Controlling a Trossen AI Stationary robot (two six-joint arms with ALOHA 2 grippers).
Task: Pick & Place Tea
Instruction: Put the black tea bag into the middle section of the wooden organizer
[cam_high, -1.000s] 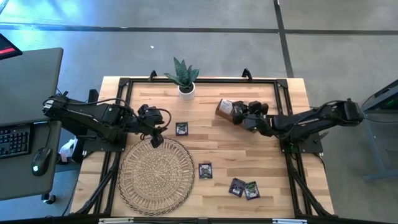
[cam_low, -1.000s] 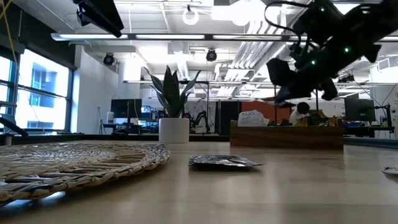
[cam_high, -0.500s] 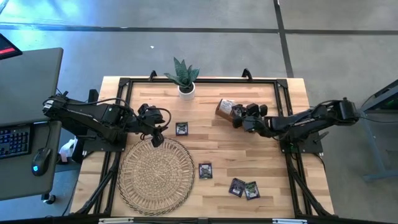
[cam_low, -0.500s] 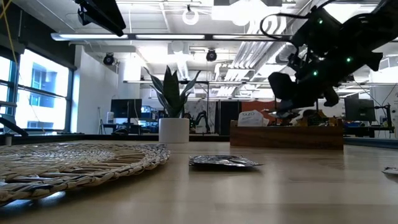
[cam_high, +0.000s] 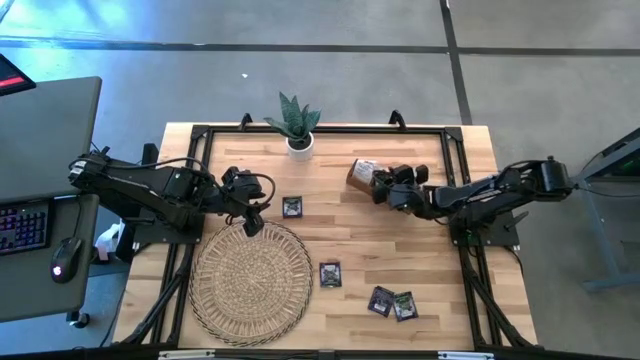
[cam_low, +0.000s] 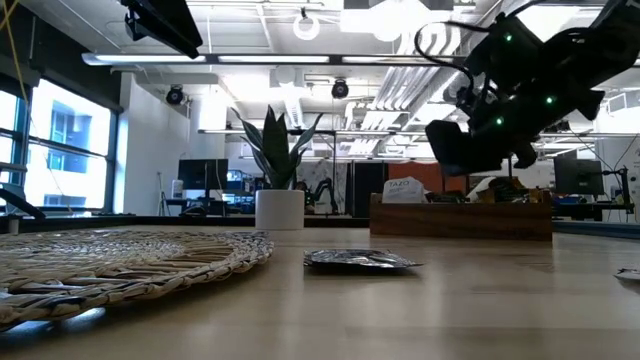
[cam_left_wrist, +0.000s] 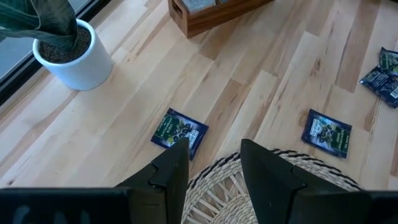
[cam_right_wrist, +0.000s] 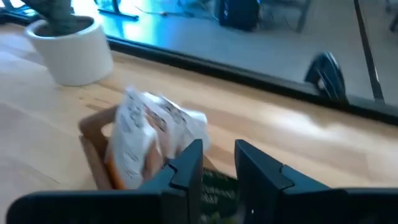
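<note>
My right gripper (cam_high: 381, 186) hovers at the near right side of the brown wooden tray (cam_high: 362, 173), which holds orange-and-white sachets (cam_right_wrist: 155, 134). A dark green sachet (cam_right_wrist: 214, 185) shows between its fingers. My left gripper (cam_high: 256, 212) is open and empty above the far edge of the round woven mat (cam_high: 251, 282). Several dark sachets lie flat on the table: one (cam_high: 292, 207) just right of the left gripper, one (cam_high: 330, 273) beside the mat, and two (cam_high: 391, 302) near the front. My right gripper is opening and empty; the dark green sachet (cam_right_wrist: 214, 185) lies in the tray beyond its two fingers, seen between them in the right wrist view. The fingers point toward the tray, slanting down from the table's right.
A potted plant in a white pot (cam_high: 298, 140) stands at the far edge, left of the tray. The woven mat fills the near left of the table. Bare wood lies between the mat and the tray. Black frame rails run along the table's edges.
My right gripper has come down a little and begun to open.
</note>
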